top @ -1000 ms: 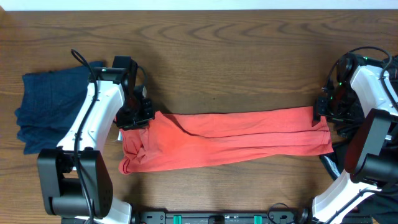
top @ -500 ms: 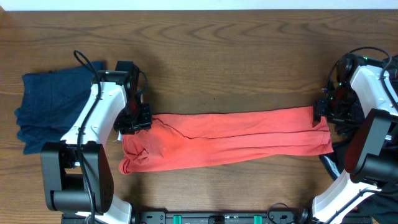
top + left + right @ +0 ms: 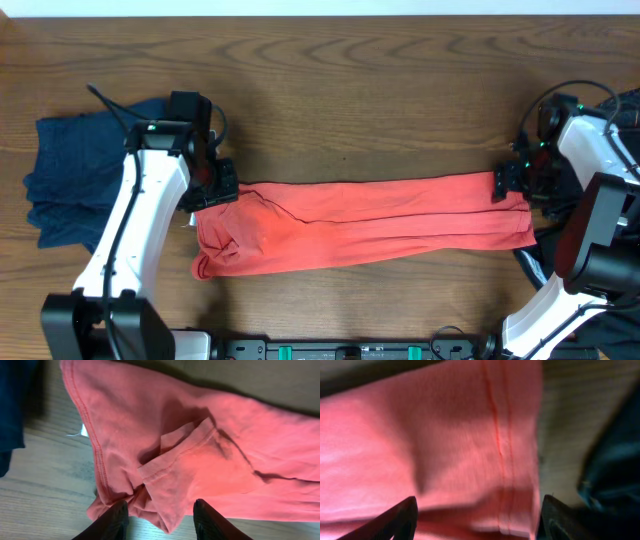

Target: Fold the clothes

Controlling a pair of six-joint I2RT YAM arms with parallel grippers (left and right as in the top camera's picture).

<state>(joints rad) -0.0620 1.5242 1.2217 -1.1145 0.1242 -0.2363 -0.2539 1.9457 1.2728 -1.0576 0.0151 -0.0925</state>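
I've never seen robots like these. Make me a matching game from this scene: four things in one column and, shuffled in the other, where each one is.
Things:
1. red garment
2. dark blue pile
3. left gripper
4. right gripper

Places:
A. over the red garment's right end
B. stretched lengthwise across the middle
C. over the red garment's left end
D. lying at the far left

Pairs: 1-B, 2-D, 3-C, 4-A
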